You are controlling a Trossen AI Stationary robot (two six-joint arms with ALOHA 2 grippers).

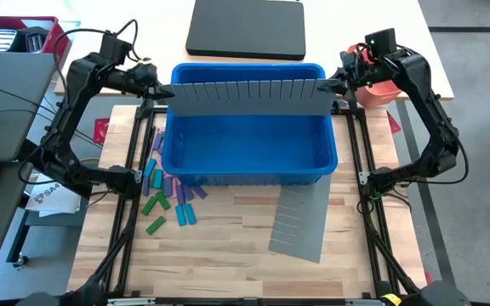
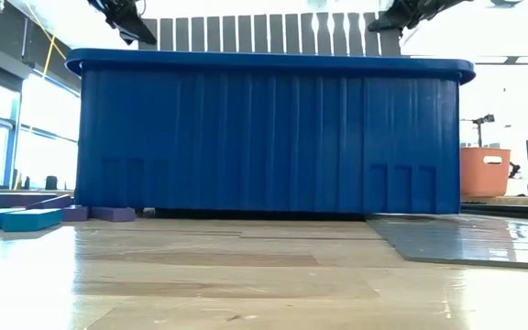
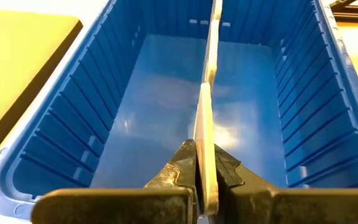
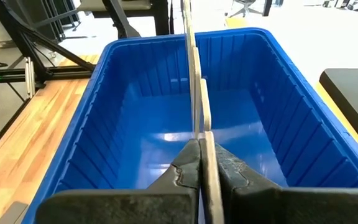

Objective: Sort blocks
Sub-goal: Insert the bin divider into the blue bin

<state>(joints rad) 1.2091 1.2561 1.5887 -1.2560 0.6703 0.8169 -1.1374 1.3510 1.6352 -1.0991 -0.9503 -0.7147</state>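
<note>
A grey slotted divider sheet stands on edge over the far part of the blue bin, running left to right, its slotted edge up above the rim. My left gripper is shut on its left end and my right gripper on its right end. Green, blue, purple and pink blocks lie loose on the wooden table by the bin's near left corner. The bin wall hides the sheet's lower edge in the low view. My left gripper pinches the sheet's left end between its two fingers, one on each face. It comes from the table's left, slanting down, along the sheet's length. The sheet stands upright over the bin's inside. My right gripper pinches the sheet's right end between its two fingers, one on each face. It reaches in from the table's right, slanting slightly down, along the sheet. The sheet stays upright between both holds.
A second grey slotted sheet lies flat on the table at the bin's near right. A black pad lies beyond the bin. An orange container stands at the far right. Bare wood shows near the front edge.
</note>
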